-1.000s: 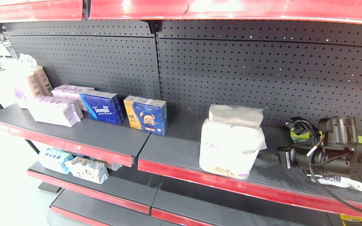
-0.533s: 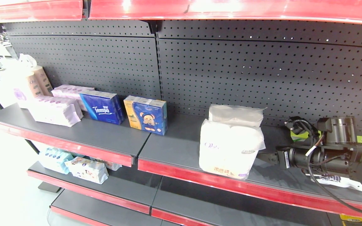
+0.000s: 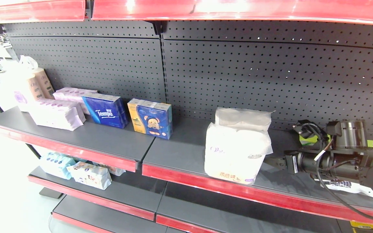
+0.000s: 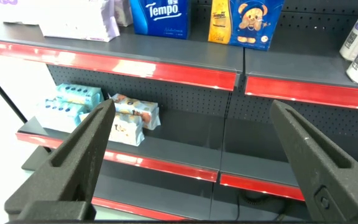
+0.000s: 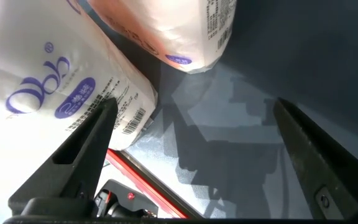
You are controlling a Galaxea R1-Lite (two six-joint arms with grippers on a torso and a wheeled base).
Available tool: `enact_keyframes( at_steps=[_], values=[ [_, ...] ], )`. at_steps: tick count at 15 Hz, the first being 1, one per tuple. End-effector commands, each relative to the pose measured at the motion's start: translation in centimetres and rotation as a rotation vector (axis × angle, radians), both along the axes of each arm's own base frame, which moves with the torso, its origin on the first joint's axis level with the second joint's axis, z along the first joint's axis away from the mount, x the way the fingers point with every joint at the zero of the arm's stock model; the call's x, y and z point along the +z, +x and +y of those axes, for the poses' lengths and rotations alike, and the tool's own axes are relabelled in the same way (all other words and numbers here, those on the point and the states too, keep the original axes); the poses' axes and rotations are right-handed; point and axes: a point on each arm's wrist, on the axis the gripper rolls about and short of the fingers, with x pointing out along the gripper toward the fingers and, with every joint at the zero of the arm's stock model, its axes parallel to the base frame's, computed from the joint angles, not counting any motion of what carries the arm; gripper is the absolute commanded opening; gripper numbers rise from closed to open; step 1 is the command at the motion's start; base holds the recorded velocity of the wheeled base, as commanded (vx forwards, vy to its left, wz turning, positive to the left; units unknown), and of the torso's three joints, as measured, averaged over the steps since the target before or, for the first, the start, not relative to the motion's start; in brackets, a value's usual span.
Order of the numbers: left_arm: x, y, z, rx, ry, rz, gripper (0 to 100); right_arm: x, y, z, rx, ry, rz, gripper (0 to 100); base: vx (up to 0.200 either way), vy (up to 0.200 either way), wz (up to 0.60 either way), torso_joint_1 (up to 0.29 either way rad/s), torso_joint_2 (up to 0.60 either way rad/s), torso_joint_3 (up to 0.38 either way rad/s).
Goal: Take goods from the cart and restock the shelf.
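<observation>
Left tool (image 4: pixel 191 106) is held open, empty, back from the shelf (image 3: pixel 180 149). Right tool (image 3: pixel 271 161), lower right, is spread open, nothing gripped. White tissue pack (image 3: pixel 236 150) stands upright just left of it, at the shelf's front edge; right arm is judged nearer.

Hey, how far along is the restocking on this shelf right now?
Done: the white roll pack stands on the shelf, near its front edge. In hand: nothing; the right tool is open beside that pack and the left tool is open and empty. Left: probably nudging the pack back, then fetching more goods.
</observation>
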Motion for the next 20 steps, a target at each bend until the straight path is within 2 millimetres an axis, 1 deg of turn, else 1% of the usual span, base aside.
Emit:
enact_keyframes(
  at_steps=[1,5,7,11,12,13,15,16,17,18,20],
  values=[
    [0.0,0.0,0.0,0.000,-0.001,0.000,100,-0.1,-0.1,-0.2,-0.008,-0.002,0.003,100,0.000,0.000,0.00,0.000,0.00,0.000],
    [0.0,0.0,0.0,0.000,-0.001,0.000,100,0.6,-0.6,-1.0,-0.035,-0.002,-0.021,100,0.000,0.000,0.00,0.000,0.00,0.000],
    [0.0,0.0,0.0,-0.001,-0.001,-0.001,100,0.9,-1.8,-1.4,-0.050,0.000,-0.023,100,0.000,0.000,0.00,0.000,0.00,0.000],
    [0.0,0.0,0.0,0.000,-0.001,0.000,100,2.3,-4.4,-2.2,-0.076,0.003,-0.072,100,0.000,0.000,0.00,0.000,0.00,0.000],
    [0.0,0.0,0.0,0.000,-0.001,0.000,100,2.9,-5.0,-2.4,-0.085,0.004,-0.097,100,0.000,0.000,0.00,0.000,0.00,0.000],
    [0.0,0.0,0.0,0.000,-0.001,-0.001,100,4.2,-5.9,-2.9,-0.111,-0.002,-0.154,100,0.000,0.000,0.00,0.000,0.00,0.000],
    [0.0,0.0,0.0,0.000,-0.001,0.000,100,5.6,-6.9,-3.7,-0.191,-0.025,-0.223,100,0.000,0.000,0.00,0.000,0.00,0.000],
    [0.0,0.0,0.0,0.000,-0.001,0.000,100,6.8,-7.7,-4.5,-0.312,-0.081,-0.284,100,0.000,0.000,0.00,0.000,0.00,0.000],
    [0.0,0.0,0.0,0.000,-0.001,-0.001,100,7.5,-8.3,-5.0,-0.448,-0.143,-0.318,100,0.000,0.000,0.00,0.000,0.00,0.000],
    [0.0,0.0,0.0,0.000,-0.001,0.000,100,7.9,-8.6,-5.0,-0.505,-0.163,-0.329,100,0.000,0.000,0.00,0.000,0.00,0.000],
    [0.0,0.0,0.0,0.000,-0.001,-0.001,100,8.6,-10.2,-4.9,-0.536,-0.134,-0.328,100,0.000,0.000,0.00,0.000,0.00,0.000]
  ],
)
